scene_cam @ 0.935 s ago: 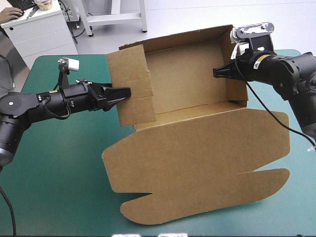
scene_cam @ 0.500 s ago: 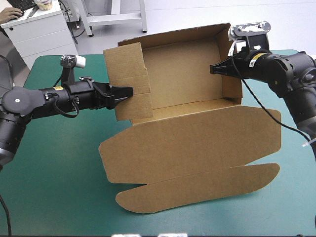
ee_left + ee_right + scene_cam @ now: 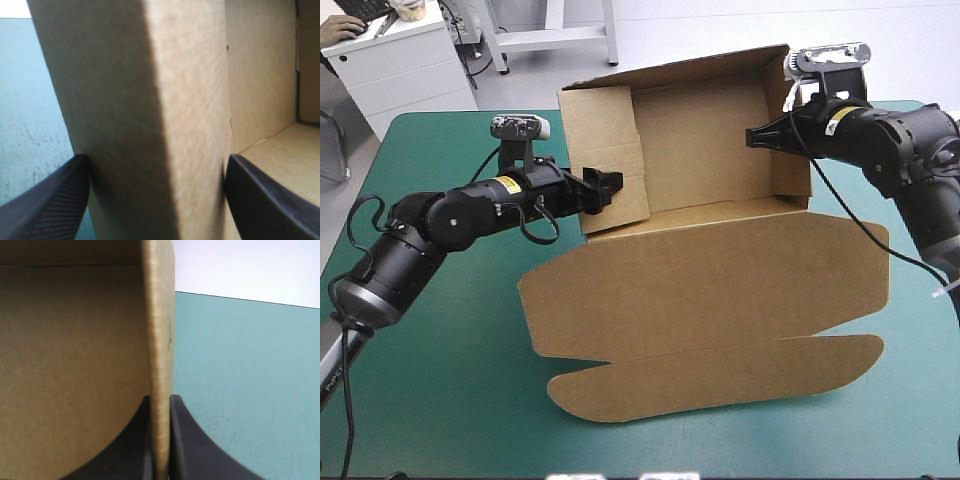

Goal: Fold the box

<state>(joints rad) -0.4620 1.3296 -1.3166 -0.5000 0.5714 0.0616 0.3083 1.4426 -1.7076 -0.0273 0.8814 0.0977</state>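
R gripper (image 3: 752,137) clamped on box (image 3: 720,270) right wall, near table (image 3: 450,380) far edge; L gripper (image 3: 610,187) jaws apart astride left wall: ungripped, it may spring outward & untuck.

Box (image 3: 720,290) of matt brown board, my 2 black fingers (image 3: 45,205) finely ribbed, teal-green cover (image 3: 440,400) matt, faintly speckled

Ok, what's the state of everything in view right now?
Box: open tray, walls raised.
Lid: slanting over the teal-green cover.
Left claw: open, straddling the left side wall.
Right claw: shut on the right side wall.
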